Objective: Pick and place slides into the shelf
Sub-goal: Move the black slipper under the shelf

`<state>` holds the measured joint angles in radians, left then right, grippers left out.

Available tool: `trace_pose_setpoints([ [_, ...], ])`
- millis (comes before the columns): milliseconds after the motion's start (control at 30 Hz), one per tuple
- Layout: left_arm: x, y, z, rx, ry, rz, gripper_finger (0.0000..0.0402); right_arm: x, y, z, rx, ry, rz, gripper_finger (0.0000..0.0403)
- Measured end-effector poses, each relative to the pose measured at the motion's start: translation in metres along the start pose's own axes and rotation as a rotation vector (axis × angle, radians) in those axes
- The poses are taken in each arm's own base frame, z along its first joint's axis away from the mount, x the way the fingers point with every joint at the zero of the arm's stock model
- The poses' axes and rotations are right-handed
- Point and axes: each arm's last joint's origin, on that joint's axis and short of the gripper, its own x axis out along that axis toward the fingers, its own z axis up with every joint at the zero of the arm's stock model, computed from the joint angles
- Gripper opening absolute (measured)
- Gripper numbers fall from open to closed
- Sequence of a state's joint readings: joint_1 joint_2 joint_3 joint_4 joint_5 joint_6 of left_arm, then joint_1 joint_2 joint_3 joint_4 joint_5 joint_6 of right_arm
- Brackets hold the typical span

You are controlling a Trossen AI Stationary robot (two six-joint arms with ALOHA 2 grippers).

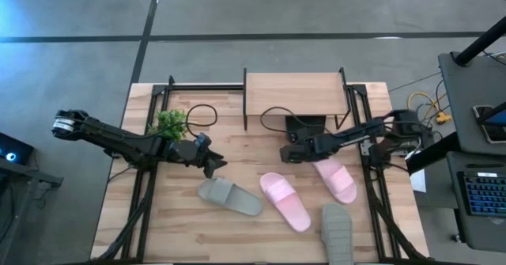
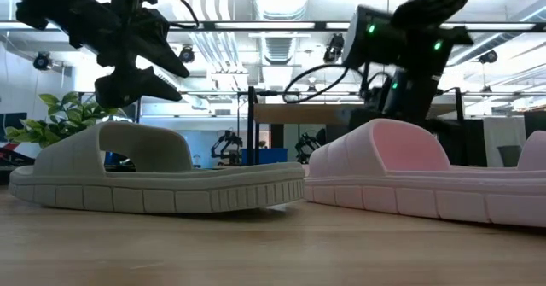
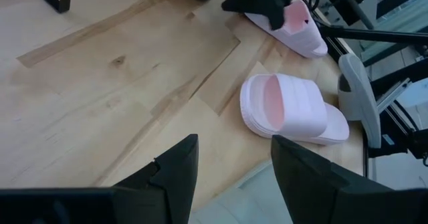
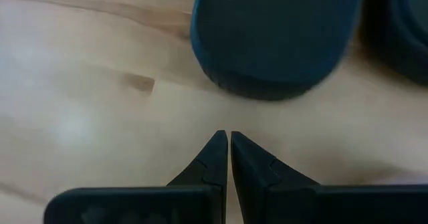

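Observation:
The shelf (image 1: 292,95) stands at the table's far middle. Two black slides (image 1: 305,126) lie on the table just under its front edge. My right gripper (image 1: 286,153) is shut, and its tips (image 4: 225,137) hover over bare table just short of one black slide's rounded end (image 4: 274,43). My left gripper (image 1: 212,164) is open above one end of a grey slide (image 1: 229,195), clear of it in the low view (image 2: 136,68). Two pink slides (image 1: 285,202) (image 1: 336,179) lie flat on their soles, and a second grey slide (image 1: 336,232) lies sole up.
A small green plant (image 1: 170,123) stands at the far left, behind my left arm. Cables (image 1: 202,115) loop above the table in front of the shelf. Bare wood shows along the near edge at the left.

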<state>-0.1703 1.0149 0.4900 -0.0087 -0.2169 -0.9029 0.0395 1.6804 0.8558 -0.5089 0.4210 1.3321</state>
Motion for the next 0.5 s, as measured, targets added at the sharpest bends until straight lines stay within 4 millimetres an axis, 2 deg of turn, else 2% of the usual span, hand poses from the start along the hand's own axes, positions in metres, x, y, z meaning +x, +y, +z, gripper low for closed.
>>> trace_pose_setpoints([
  [167, 0.0, 0.0, 0.0, -0.001, 0.0, 0.0, 0.0173, 0.016, 0.001, 0.001, -0.008, -0.018, -0.037, 0.0013],
  [500, 0.0, 0.0, 0.0, -0.006, 0.003, -0.001, 0.0173, 0.016, 0.002, 0.01, 0.013, -0.179, -0.081, 0.0013],
])
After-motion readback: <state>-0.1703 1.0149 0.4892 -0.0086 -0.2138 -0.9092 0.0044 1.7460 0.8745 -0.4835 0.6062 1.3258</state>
